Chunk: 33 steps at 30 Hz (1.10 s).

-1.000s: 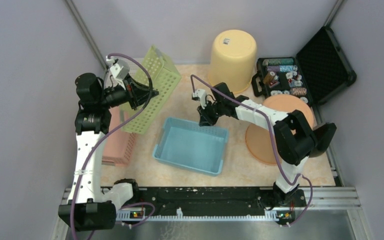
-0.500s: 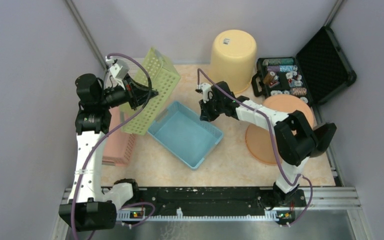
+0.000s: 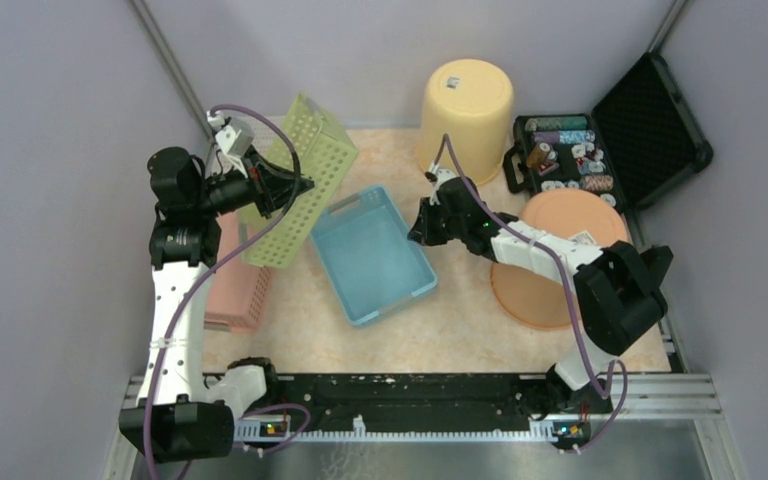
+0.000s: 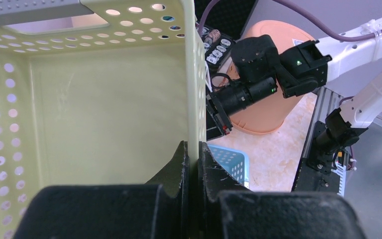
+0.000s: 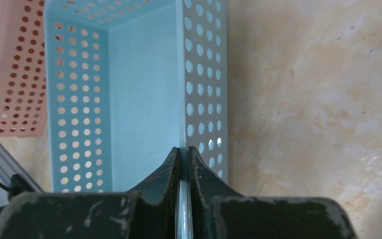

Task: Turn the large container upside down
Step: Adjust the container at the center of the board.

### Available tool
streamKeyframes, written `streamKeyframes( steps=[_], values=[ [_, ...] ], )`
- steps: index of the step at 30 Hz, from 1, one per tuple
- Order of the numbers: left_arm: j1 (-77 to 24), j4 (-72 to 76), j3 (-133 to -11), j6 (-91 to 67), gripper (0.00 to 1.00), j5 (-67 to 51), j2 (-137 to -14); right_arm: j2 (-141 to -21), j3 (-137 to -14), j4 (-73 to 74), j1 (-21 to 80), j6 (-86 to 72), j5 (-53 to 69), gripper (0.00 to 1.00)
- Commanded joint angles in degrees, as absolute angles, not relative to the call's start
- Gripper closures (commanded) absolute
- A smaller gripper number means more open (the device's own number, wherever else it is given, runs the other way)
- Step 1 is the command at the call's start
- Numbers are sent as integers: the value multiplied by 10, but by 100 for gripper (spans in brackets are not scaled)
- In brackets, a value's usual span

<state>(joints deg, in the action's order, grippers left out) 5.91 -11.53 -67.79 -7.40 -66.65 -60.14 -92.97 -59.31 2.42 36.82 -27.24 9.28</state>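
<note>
Welp, left end effector clamped on the pale green perforated plastic basket, right end effector pinching the blue perforated plastic bin; pink plastic basket half hidden.

The large container, a pale yellow-green perforated basket, is tipped up on its side near the table's far-left corner, open mouth facing left.

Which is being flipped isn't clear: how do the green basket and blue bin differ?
The green basket is raised and tipped on edge; the blue bin lies level, open side up. The basket looks deeper than the bin. Both are perforated, walls pinched by left fingers and right fingers.
</note>
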Motion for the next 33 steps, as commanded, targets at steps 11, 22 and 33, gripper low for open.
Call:
streamKeyframes(
  steps=[11, 22, 33],
  values=[
    [63, -78, -690, -69, 100, -666, -609, -945, -575, -67, 441, -392, 172, 66],
    [63, -89, -693, -57, 100, -663, -607, -963, -594, -68, 473, -386, 244, 59],
    [63, -86, -696, -59, 100, -669, -606, -1001, -629, -70, 521, -351, 272, 59]
  ],
)
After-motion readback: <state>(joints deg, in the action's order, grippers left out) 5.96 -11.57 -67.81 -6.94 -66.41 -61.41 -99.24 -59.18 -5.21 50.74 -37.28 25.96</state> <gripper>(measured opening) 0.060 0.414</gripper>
